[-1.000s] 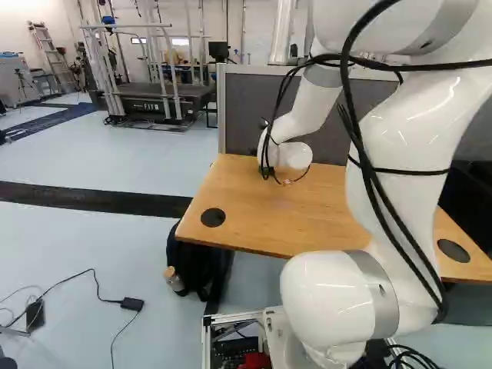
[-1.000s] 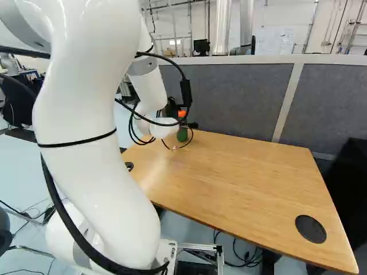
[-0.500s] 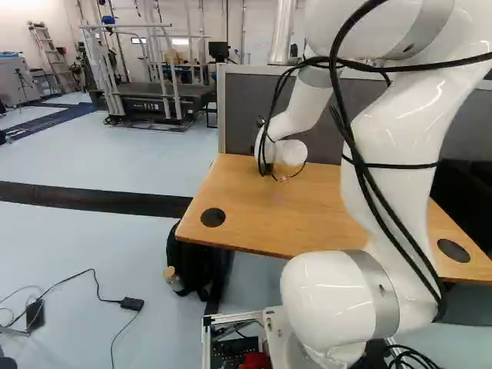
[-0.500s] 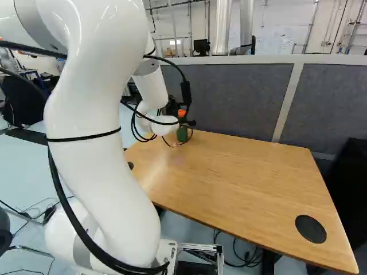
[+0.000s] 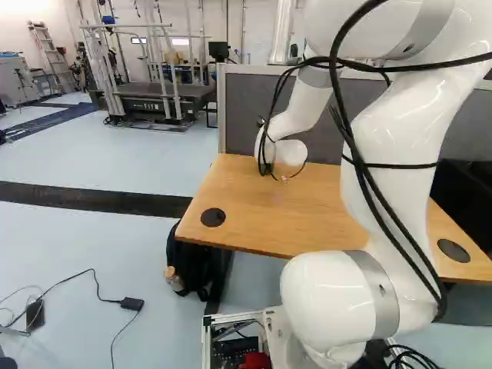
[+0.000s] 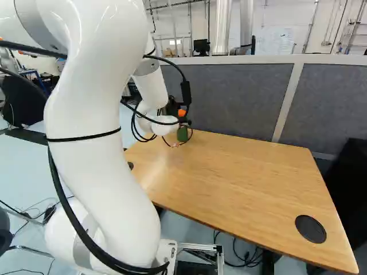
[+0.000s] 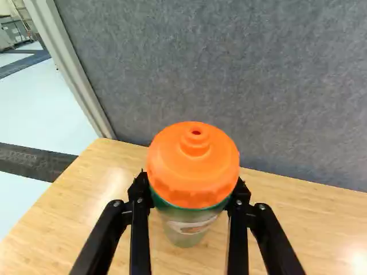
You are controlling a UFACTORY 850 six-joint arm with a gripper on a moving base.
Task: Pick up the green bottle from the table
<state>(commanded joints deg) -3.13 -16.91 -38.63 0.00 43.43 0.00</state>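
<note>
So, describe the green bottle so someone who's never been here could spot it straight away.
Find the grey partition, then the wooden table before it. In the right base view, near the table's far left corner, the green bottle is at the black pincer. Its domed orange cap sets it apart from the tan-topped container by the black bag.

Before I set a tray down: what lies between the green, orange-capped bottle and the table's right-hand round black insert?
Bare wooden tabletop in the right base view, past the thin black cable by the bottle.
</note>
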